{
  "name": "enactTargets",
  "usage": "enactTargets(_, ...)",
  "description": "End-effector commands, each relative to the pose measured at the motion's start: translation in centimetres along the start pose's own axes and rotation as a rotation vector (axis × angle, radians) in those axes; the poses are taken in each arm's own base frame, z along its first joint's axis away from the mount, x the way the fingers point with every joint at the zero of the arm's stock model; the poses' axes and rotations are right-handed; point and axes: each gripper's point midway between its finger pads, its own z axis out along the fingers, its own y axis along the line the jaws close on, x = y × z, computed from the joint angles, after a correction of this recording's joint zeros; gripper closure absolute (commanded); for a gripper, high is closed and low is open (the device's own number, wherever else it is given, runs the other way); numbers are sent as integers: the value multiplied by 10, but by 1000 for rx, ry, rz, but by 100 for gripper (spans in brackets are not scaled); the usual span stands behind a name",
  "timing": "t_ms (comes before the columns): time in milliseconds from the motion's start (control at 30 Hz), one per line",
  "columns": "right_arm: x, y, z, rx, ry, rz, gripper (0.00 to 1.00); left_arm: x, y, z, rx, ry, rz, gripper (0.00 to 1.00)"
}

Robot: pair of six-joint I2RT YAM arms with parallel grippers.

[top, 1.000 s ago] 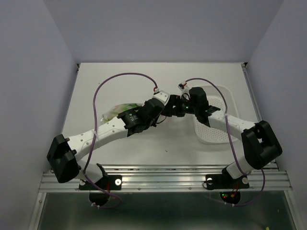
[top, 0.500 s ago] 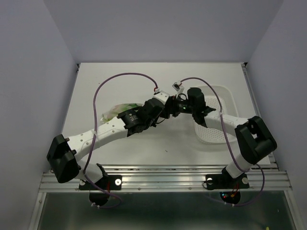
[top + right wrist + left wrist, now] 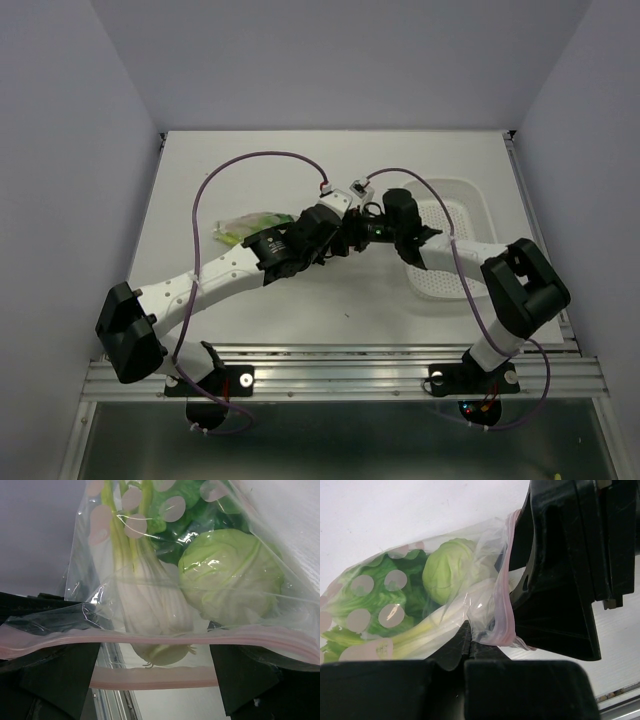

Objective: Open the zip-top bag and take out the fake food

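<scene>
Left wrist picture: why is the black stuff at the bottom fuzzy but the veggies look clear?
Left wrist: the black fingers sit right at the lens, so they blur; the fake food in the zip-top bag is sharp. Right wrist: white glints on the plastic.

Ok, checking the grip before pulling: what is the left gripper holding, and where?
The left gripper pinches the zip-top bag by the clear plastic beside its pink zip strip.

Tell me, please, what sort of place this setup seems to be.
Probably a robotics lab test cell: a white table boxed in by plain walls, two arms mounted on a metal rail.
</scene>
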Motion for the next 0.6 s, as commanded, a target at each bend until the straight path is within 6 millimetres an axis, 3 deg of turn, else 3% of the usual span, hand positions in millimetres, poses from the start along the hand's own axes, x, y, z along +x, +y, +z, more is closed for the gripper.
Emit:
enactTargets(0,8,19,7,-87,20,-49,7,-29,-11,-12,67,-98,-46,100)
enactTargets(233,18,14,7,-47,33,-11,8,-30,-17,-11,87,-92,-51,100)
enactTargets(400,24,11,9,-30,43,15,22,-31,-18,-12,86,-97,-55,100)
enactTargets(567,14,11,7,-1,1,-1,31,-30,-17,-13,82,-97,-54,100)
